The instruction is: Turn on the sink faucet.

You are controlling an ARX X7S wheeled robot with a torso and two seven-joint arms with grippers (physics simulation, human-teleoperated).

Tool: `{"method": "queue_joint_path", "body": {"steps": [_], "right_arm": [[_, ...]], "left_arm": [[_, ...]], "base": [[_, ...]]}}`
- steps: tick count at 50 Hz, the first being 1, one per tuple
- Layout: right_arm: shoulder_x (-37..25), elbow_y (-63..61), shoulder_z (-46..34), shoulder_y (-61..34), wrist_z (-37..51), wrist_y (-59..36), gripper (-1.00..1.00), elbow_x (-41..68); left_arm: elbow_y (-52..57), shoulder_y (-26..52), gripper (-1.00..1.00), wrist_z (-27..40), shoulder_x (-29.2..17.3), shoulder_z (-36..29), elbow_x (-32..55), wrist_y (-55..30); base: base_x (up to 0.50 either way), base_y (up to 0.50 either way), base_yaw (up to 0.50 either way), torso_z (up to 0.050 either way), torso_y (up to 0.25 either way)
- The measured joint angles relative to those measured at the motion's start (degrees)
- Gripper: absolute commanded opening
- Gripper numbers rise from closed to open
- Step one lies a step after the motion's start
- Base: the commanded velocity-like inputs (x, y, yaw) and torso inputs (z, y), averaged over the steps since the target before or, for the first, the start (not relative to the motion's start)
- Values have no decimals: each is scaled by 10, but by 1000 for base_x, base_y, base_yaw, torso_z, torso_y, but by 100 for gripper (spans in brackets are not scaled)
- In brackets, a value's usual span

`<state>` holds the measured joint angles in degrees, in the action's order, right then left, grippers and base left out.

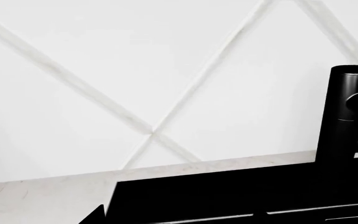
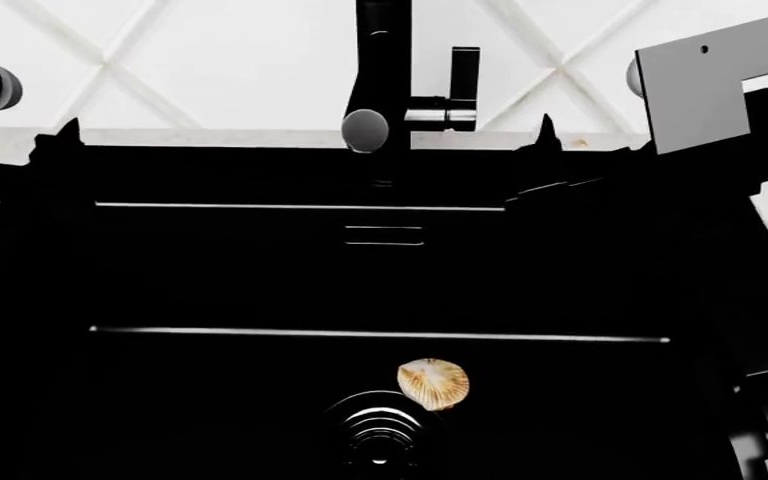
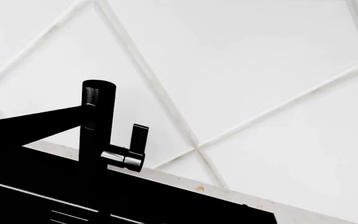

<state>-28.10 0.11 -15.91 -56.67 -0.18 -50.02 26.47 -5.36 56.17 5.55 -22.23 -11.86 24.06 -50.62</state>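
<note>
Both arms reach forward over the sink [image 2: 37,270], one along each side of the head view, but against the glossy black basin they show mostly as dark silhouettes. The left hand [image 2: 61,140] ends in a pointed tip at the basin's far left rim, and the right hand [image 2: 547,135] ends in a similar tip at the far rim, to the right of the tap; a grey bracket plate [image 2: 718,85] sits on the right arm behind it. How wide either hand is open cannot be told — the fingers merge with the black behind them — and neither is seen touching or holding anything.

The sink faucet [image 2: 381,60] stands at the middle of the far rim, on the white marble-look desk [image 1: 42,191], between the two hands. Its long axis is vertical — a matte-black column rising past the top of the head view. The spout comes off the column toward the robot, out over the basin, its rounded end facing the camera. A short stub with a grey metallic section juts sideways to the right, and the flat black lever [image 3: 139,136] on it stands upright, parallel to the column.

In the basin a tan scallop shell [image 2: 434,383] lies just beside the round ribbed drain [image 2: 380,435]. Behind the desk is a white diamond-tiled wall [image 3: 260,70].
</note>
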Motion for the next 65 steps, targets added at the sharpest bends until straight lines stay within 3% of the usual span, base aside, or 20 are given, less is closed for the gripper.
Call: {"method": "queue_joint_path", "body": {"steps": [21, 37, 53, 65], "right_arm": [[11, 7, -5, 4, 0, 4, 100, 4], [41, 25, -18, 5, 2, 6, 100, 9], [100, 167, -48, -33, -16, 72, 100, -18], [155, 373, -55, -101, -38, 177, 100, -47]], "left_arm": [[1, -13, 100, 0, -3, -1, 5, -2], [9, -29, 100, -2, -5, 0, 13, -4], [16, -47, 100, -3, -9, 9, 22, 4], [25, -57, 100, -1, -11, 16, 27, 9]], "base": [[486, 0, 0, 0, 2], [25, 0, 0, 0, 0], [0, 0, 0, 0, 0], [0, 0, 0, 0, 0]]}}
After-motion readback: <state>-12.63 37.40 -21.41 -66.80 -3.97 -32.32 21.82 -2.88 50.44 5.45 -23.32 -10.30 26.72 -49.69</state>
